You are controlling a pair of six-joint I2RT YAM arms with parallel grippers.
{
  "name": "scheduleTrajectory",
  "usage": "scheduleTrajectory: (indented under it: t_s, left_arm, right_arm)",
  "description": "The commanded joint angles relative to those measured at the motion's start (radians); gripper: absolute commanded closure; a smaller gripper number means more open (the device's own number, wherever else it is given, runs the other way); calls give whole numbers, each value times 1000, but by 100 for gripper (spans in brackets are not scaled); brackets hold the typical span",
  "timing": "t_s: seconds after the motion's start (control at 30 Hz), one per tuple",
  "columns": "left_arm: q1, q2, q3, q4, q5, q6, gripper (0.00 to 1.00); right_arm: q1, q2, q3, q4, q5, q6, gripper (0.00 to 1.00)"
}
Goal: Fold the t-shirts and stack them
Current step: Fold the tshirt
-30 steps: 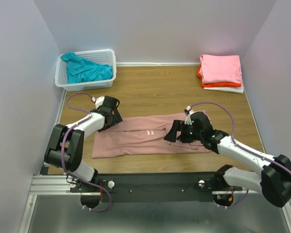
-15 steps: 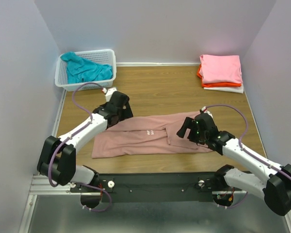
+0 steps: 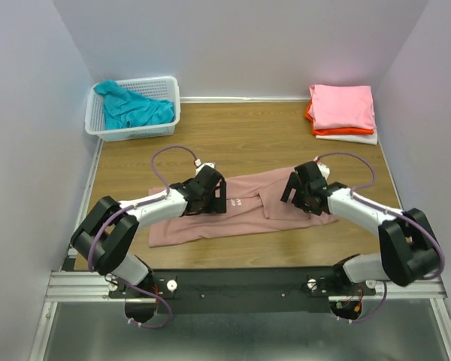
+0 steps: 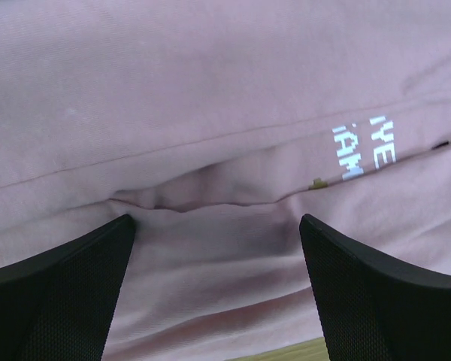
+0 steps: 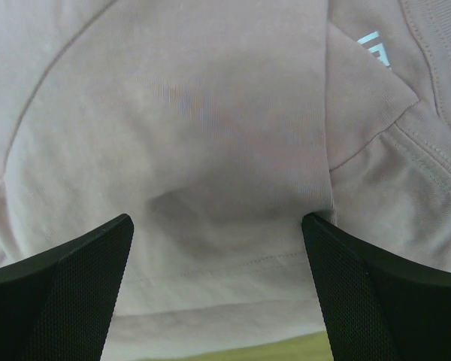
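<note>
My left claw (image 3: 210,197) has slid inward over the dusty-pink shirt (image 3: 248,218); my right claw (image 3: 302,191) nudged farther back. Both gape wide, the shirt lying right beneath them on the table (image 3: 248,135).

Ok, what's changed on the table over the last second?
The left gripper swept right, from the left end of the dusty-pink shirt to its middle. The right gripper moved away from the arm bases, toward the shirt's far edge. Both sets of jaws are open, nothing gripped. The shirt lies much as before; the basket, teal shirt and folded stack stayed put.
</note>
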Motion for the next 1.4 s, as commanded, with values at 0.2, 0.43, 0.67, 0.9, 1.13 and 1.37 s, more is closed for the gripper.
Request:
scheduleTrajectory:
  t_s: [0.2, 0.43, 0.67, 0.9, 1.13, 1.37]
  left_arm:
    - [-100, 70, -19, 164, 252, -43, 2]
    - [-149, 99, 26, 161, 303, -90, 2]
    - [-153, 153, 81, 160, 320, -100, 2]
    - [-166, 222, 187, 160, 353, -83, 2]
    - [-212, 222, 230, 146, 346, -90, 2]
    - [-238, 126, 308, 74, 220, -77, 2]
  right_arm:
    - [-112, 457, 355, 110, -153, -164, 0]
    - [-115, 810, 801, 107, -299, -340, 0]
    - [-115, 1138, 1275, -9, -451, -394, 0]
    - [-115, 1382, 1610, -103, -565, -373, 0]
    - [-116, 1411, 1711, -106, -568, -345, 0]
    - [-115, 1220, 1691, -107, -600, -388, 0]
